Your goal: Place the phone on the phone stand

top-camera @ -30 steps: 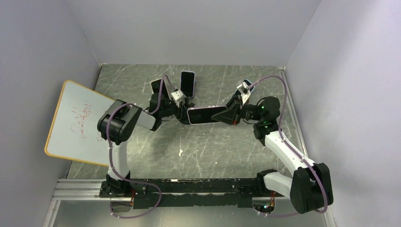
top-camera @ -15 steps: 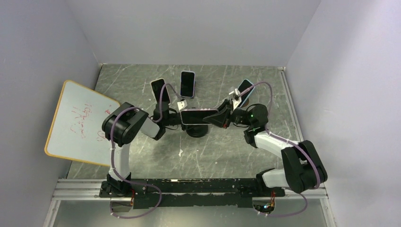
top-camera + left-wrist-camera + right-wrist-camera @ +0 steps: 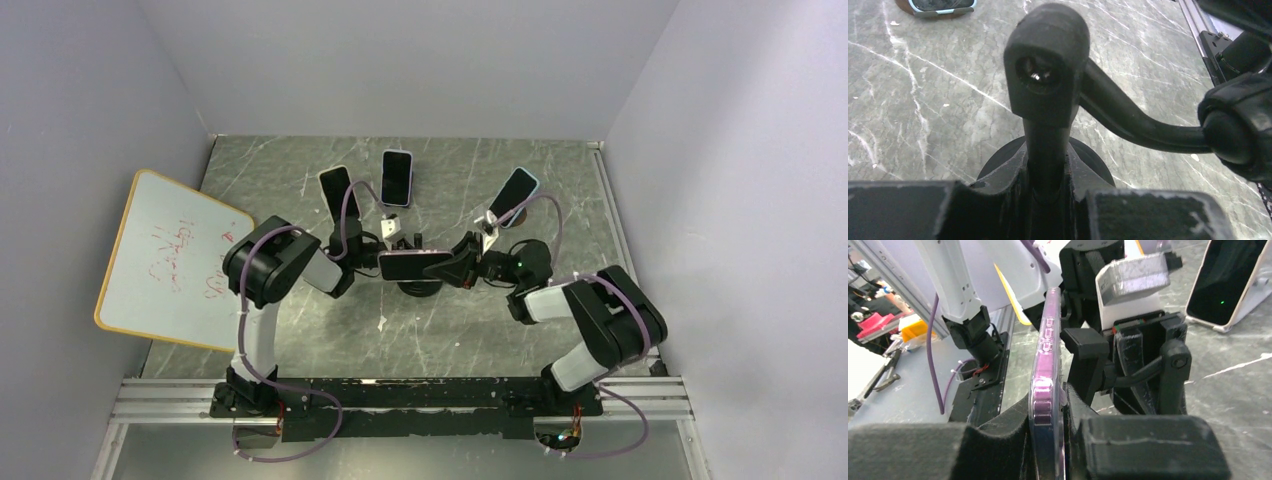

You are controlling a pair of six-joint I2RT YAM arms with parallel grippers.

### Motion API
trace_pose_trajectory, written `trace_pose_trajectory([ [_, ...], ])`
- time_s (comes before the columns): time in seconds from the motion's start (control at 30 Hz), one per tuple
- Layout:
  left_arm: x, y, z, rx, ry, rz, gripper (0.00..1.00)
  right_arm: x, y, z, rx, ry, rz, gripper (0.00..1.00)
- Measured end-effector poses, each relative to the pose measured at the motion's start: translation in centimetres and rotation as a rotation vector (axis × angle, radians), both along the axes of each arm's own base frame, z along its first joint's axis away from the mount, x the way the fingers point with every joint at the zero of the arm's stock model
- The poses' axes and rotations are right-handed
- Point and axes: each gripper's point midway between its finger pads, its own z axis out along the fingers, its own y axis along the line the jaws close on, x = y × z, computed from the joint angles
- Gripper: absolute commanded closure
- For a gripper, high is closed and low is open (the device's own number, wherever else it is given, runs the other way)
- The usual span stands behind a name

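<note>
**Top view:** the right arm has lowered inward. The left gripper (image 3: 392,262) has just closed on the black round-based phone stand (image 3: 420,287), bracing it for seating. The pink-cased black phone (image 3: 412,265) sits in the right gripper (image 3: 447,268), between both grippers.

**Left wrist:** the fingers clench the stand (image 3: 1046,125) by its upright.

**Right wrist:** the jaws clamp the phone (image 3: 1047,390) edge-on, with the stand just beyond it. The phone is judged unseated.

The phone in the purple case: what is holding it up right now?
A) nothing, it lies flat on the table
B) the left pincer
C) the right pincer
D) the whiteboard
C: the right wrist view shows the phone clamped edge-on in the right pincer, while the left pincer grips the stem of the phone stand.
</note>
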Motion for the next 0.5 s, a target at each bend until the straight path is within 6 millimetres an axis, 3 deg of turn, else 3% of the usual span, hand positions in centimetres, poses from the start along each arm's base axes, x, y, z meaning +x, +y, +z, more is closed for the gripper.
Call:
trace_pose_trajectory([
  [0.3,0.0,-0.4,-0.6,0.01,-0.049,-0.03,0.95,-1.9,0.1,-4.2,-0.029,0.14,0.025,1.0],
  [0.43,0.5,-0.6,-0.5,0.013,-0.056,-0.024,0.95,-4.4,-0.8,-8.6,-0.104,0.271,0.033,1.0],
  [0.5,0.5,-0.6,-0.5,0.015,-0.056,-0.026,0.95,-4.6,-1.4,-10.3,-0.136,0.322,-0.008,1.0],
])
